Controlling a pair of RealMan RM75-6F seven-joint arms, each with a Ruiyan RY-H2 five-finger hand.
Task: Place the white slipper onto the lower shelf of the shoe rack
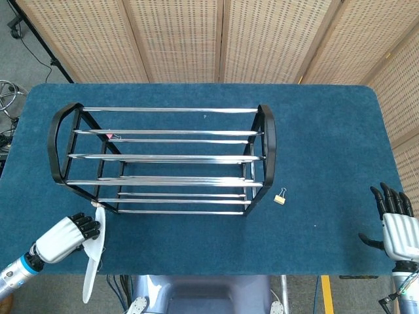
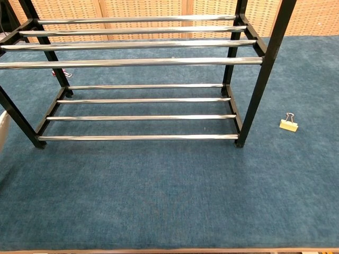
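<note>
In the head view my left hand (image 1: pixel 67 237) grips the white slipper (image 1: pixel 92 261) at the table's front left corner. The slipper hangs edge-on, its toe pointing toward the front edge, just in front of the rack's left end. The chest view shows only a pale sliver of the slipper (image 2: pixel 2 135) at the left border. The shoe rack (image 1: pixel 163 160) stands in the middle of the blue table, black end frames with chrome bars. Its lower shelf (image 2: pixel 140 111) holds nothing. My right hand (image 1: pixel 396 222) is open, fingers up, at the front right edge.
A small binder clip (image 1: pixel 280 196) lies on the cloth just right of the rack, also the binder clip (image 2: pixel 288 123) in the chest view. A small pink item (image 1: pixel 109 136) lies under the rack's back left. Woven screens stand behind the table.
</note>
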